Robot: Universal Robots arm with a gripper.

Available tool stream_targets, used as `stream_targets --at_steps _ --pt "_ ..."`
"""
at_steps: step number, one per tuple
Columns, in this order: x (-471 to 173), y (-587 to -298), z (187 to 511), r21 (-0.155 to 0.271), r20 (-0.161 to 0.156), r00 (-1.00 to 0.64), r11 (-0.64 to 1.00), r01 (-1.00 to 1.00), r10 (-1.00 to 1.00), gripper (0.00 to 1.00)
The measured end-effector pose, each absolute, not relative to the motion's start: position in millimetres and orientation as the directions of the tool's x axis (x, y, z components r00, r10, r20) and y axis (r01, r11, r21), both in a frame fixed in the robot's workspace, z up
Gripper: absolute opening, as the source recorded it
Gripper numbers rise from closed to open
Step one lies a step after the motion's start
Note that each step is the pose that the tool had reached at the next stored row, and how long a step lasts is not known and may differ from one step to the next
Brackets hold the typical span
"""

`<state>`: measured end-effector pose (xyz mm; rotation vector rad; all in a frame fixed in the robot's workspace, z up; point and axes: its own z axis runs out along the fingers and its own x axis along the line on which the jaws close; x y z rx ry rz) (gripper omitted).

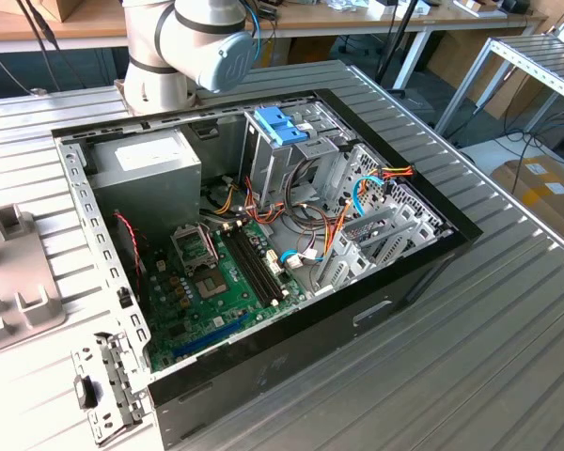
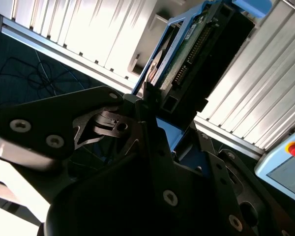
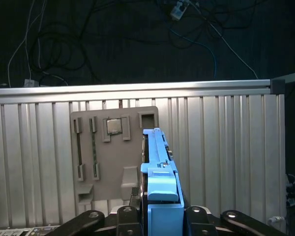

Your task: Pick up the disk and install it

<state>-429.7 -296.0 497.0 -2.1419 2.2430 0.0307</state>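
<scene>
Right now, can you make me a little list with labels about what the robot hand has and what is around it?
holding: the gripper is shut on the disk
disk look: dark body in a bright blue frame, as the second wrist view shows
beyond the disk: a ribbed metal table with a grey tray lying on it
computer: lid off, green board and wires inside
job so far: disk picked up, not yet in the computer
</scene>
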Motion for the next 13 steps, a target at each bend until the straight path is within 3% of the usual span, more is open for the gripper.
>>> stream_targets --at_steps 13 --pt "-426.7 -297.9 497.0 -0.013 -0.043 -0.046 0.046 -0.999 -0.998 0.37"
